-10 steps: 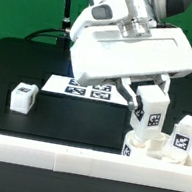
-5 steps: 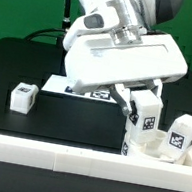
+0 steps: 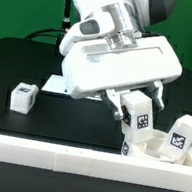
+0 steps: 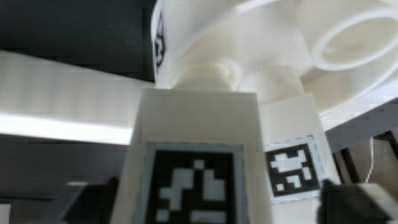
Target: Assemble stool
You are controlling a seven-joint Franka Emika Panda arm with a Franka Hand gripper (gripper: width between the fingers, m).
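Tilted leg (image 3: pixel 138 115) on seat (image 3: pixel 142 150) (second leg (image 3: pixel 184 136) beside).

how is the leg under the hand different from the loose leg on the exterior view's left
The hand has the first leg between its fingers; nothing touches the loose leg. The first leg stands on end at the seat, tilted; the loose leg lies low on the table, far from the seat. Both are white blocks with black-and-white square tags.
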